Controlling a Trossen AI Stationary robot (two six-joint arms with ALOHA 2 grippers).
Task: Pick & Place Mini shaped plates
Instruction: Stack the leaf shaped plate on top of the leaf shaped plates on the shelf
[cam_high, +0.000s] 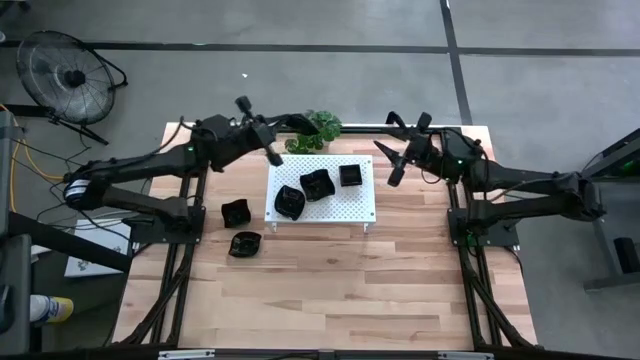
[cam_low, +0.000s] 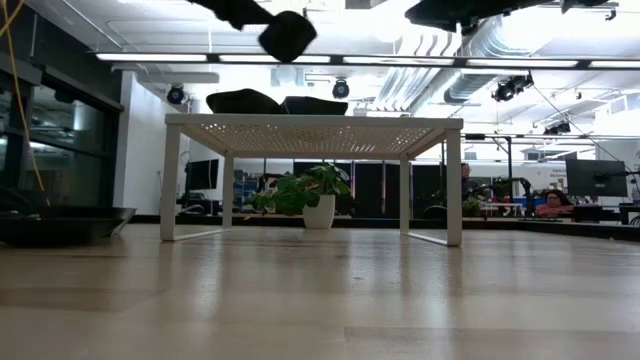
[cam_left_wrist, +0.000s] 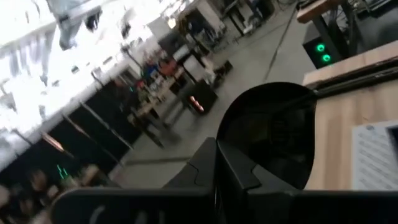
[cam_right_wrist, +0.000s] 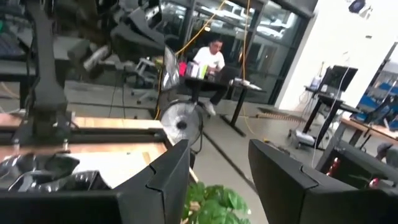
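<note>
Plate (cam_left_wrist: 273, 134) in left gripper (cam_left_wrist: 217, 180)

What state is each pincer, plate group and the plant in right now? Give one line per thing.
Left pincer: shut on a round plate, raised near the board's back-left corner.
Right pincer: open, empty, raised beside the board's right edge.
Plates on board: three, resting, untouched.
Plates on table: two, lying left of the white board.
Potted plant: upright behind the board.

Grey concrete floor (cam_high: 300, 20), a floor fan (cam_high: 62, 72), ceiling strip lights (cam_low: 400, 58) overhead
</note>
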